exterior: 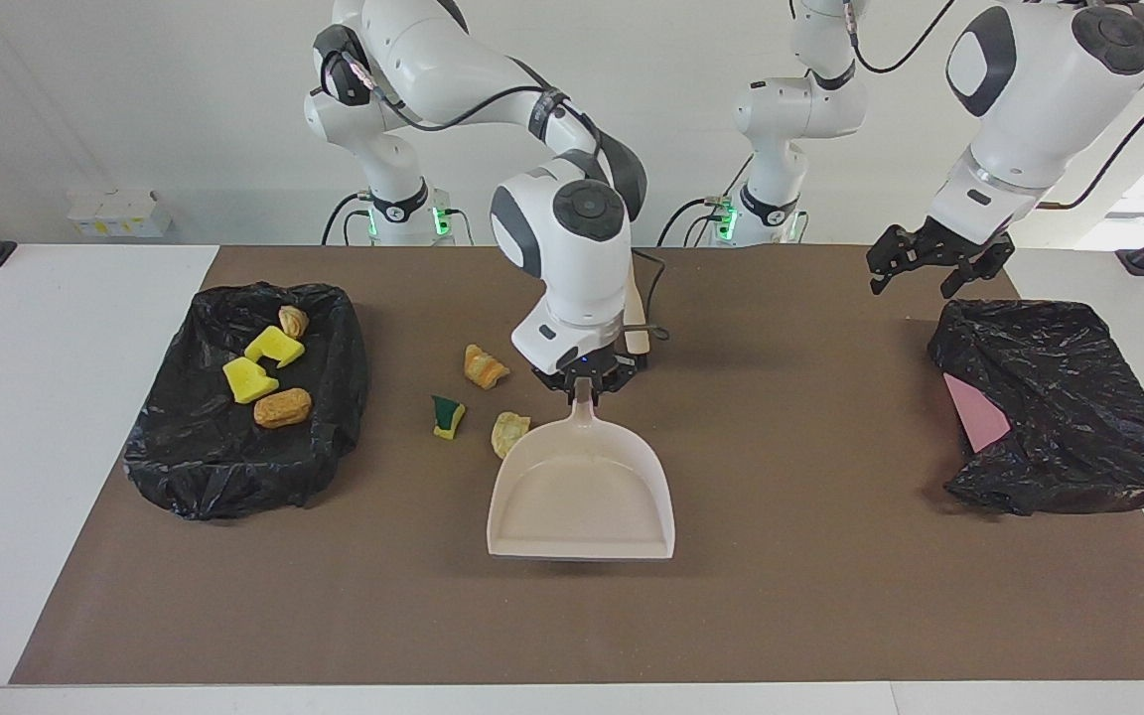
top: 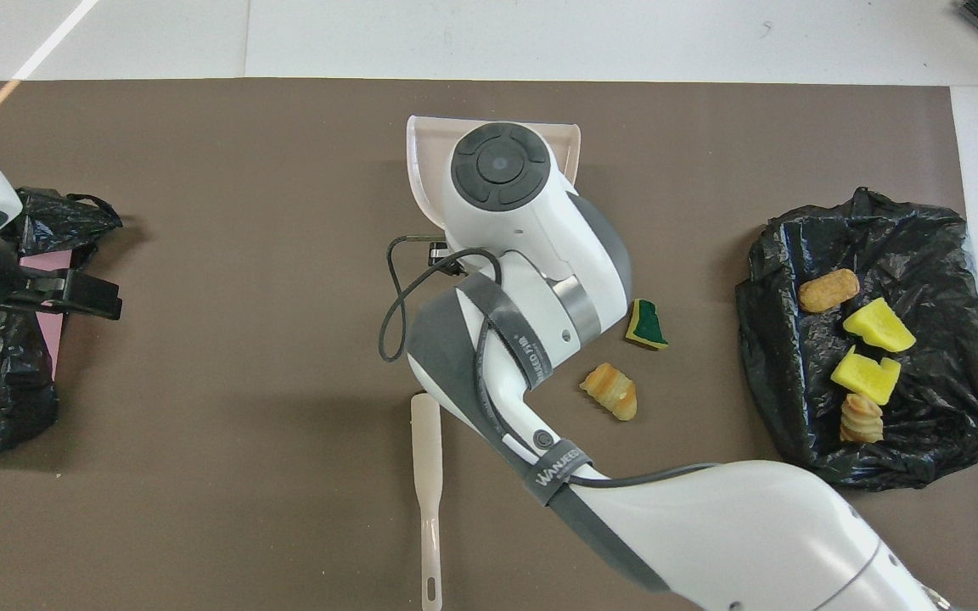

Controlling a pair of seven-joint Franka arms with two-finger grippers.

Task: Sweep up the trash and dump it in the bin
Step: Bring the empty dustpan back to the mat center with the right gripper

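The right end effector [exterior: 582,385] is clamped on the handle of the beige dustpan [exterior: 582,492], near the middle of the desk [exterior: 810,596]. The pan slopes away from the end effector with its open lip farthest from the robots; whether the lip touches the mat cannot be told.

Three pieces of trash lie loose on the mat, toward the right arm's end from that end effector — a tan chunk [exterior: 508,433] just beside the pan's edge, a green-and-yellow sponge scrap [exterior: 448,417] next to it, and an orange bread-like piece [exterior: 484,365] a little nearer the robots. Farther toward that end stands the black-lined bin [exterior: 234,467], holding two yellow sponge pieces [exterior: 261,362] and two tan chunks [exterior: 282,407].

The brush [top: 427,475] lies nearer the robots than the right end effector, partly hidden by the arm.

The left end effector [exterior: 929,266], fingers apart and holding nothing, hangs over the mat at the left arm's end, next to a second black bag [exterior: 1069,417] with a pink patch [exterior: 974,417] showing.
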